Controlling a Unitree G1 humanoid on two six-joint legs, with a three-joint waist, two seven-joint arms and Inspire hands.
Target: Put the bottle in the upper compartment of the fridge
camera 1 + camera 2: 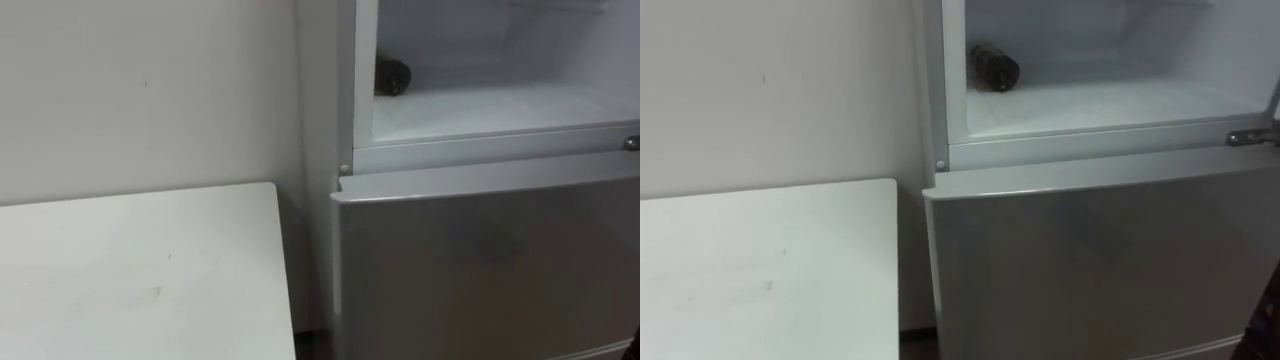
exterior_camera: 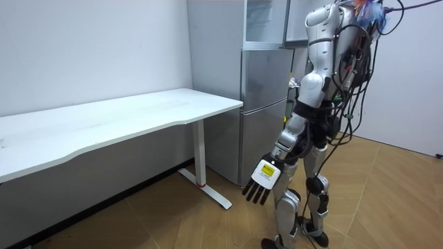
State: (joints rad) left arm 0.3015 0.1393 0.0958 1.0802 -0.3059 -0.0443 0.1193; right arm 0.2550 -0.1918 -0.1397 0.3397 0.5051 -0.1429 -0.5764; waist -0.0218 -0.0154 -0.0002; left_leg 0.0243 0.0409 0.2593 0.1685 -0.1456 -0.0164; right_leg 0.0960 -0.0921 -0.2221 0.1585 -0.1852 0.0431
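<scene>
One dark bottle (image 1: 994, 66) lies on its side on the floor of the upper fridge compartment (image 1: 1110, 105), at the rear left corner and free of any hand. The upper door stands open; the lower fridge door (image 1: 480, 260) is closed. One white table (image 2: 124, 117) stands beside the fridge on the robot's left. The robot stands upright facing the fridge. Its left hand (image 2: 261, 183) hangs at its side with fingers straight and released, holding nothing.
</scene>
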